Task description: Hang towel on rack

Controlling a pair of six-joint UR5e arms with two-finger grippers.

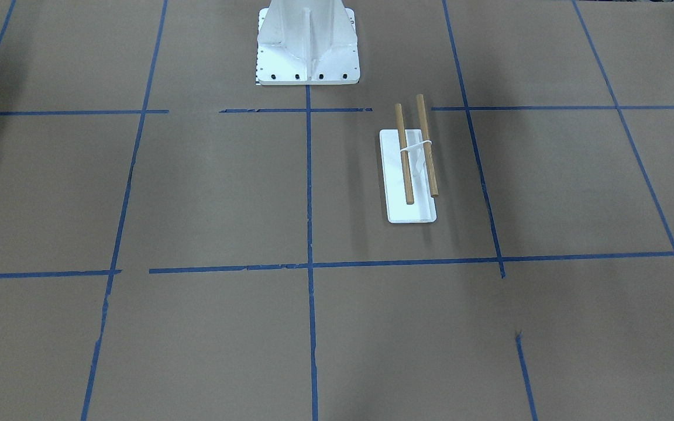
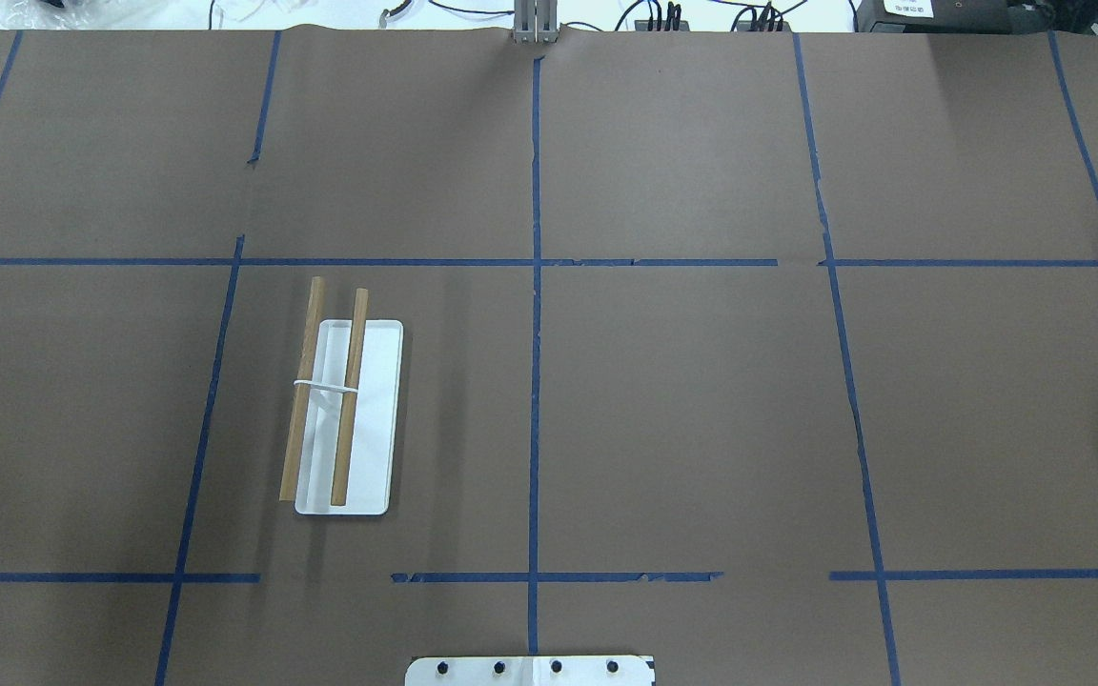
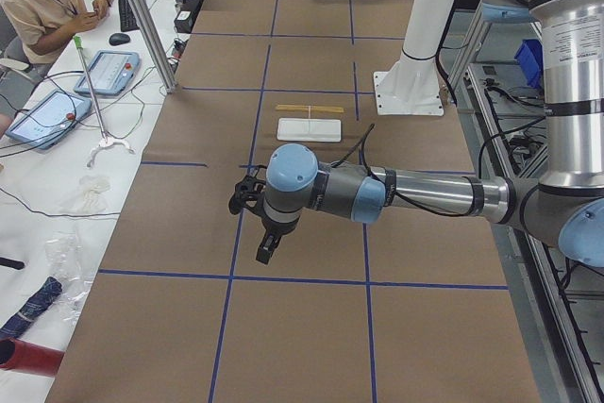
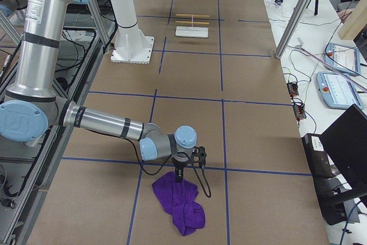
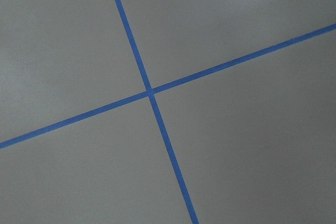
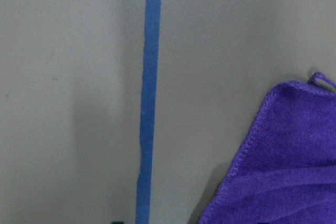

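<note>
The purple towel [image 4: 179, 202] lies crumpled on the desk [image 2: 701, 400] at the robot's right end, well apart from the rack [image 2: 348, 410], which stands on the left half. The right gripper [image 4: 182, 173] is at the towel's edge and the left gripper [image 3: 267, 250] hangs over a tape crossing. The right pair of fingers is open; I cannot tell whether the left pair is open or closed.

Rack [image 2: 347, 419]: flat white base, two parallel wooden rods joined by a white bracket; stood upright on table [image 2: 701, 429].
Towel [image 4: 179, 202]: purple, crumpled, laid flat, well apart from rack.
</note>
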